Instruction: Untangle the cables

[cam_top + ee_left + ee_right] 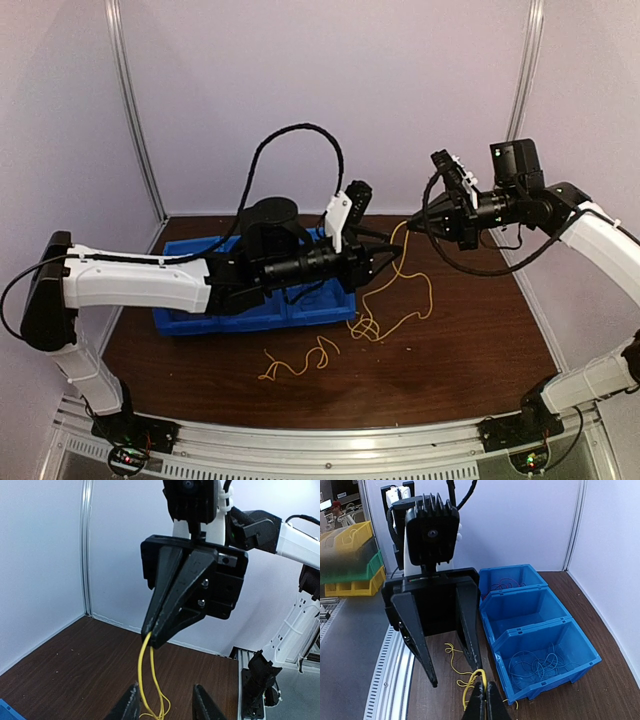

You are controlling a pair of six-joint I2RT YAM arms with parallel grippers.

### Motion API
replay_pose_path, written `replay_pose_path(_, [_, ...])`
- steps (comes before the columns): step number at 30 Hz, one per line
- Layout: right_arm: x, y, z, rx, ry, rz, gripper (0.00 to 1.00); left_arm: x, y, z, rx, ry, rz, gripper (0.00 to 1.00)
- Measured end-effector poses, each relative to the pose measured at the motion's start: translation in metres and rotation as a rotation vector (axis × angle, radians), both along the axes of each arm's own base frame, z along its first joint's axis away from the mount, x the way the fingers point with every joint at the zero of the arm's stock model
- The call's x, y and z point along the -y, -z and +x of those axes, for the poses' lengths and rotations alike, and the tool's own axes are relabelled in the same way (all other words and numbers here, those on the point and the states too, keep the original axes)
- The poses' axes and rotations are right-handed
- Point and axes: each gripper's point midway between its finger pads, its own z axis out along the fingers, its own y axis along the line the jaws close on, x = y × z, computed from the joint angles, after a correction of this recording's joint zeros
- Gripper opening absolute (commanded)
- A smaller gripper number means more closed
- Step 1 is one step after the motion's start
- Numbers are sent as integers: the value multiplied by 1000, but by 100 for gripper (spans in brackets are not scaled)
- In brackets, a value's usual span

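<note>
High rear overview; close wrist views facing right pincer [153, 636] and left pincer [455, 674].

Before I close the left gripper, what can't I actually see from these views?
- Top view: the inside of the blue bins, covered by the left arm.
- Left wrist view: the yellow cable below the right gripper, its lower run cut off at the bottom edge.
- Right wrist view: red wires in the far bin, too small to separate strands.

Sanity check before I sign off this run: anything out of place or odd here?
Only the yellow cables: one strand lies loose on the table in front of the blue bins; another hangs from the shut right end effector, ending in a snarl on the wood.
</note>
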Motion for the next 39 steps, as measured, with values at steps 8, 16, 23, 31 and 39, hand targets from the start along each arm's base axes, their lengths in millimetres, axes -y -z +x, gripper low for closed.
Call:
replay_pose_path(8, [1,-2,-3,10,-2,1,0,9,16,-1,-36,30,23,12])
replay_pose_path(16, [1,-4,-6,12,-6,2,15,11,18,-1,-44,47,18,0])
replay_pose_path(23, [27,-13,2,17,67,13,53,11,1,5,-17,37,3,0])
replay_pose_path(31, [104,-19,15,18,255,122,58,0,-69,34,90,-19,-60,0])
replay_pose_path(39, [125,75,30,-173,378,137,59,-27,-154,59,223,-122,-98,0])
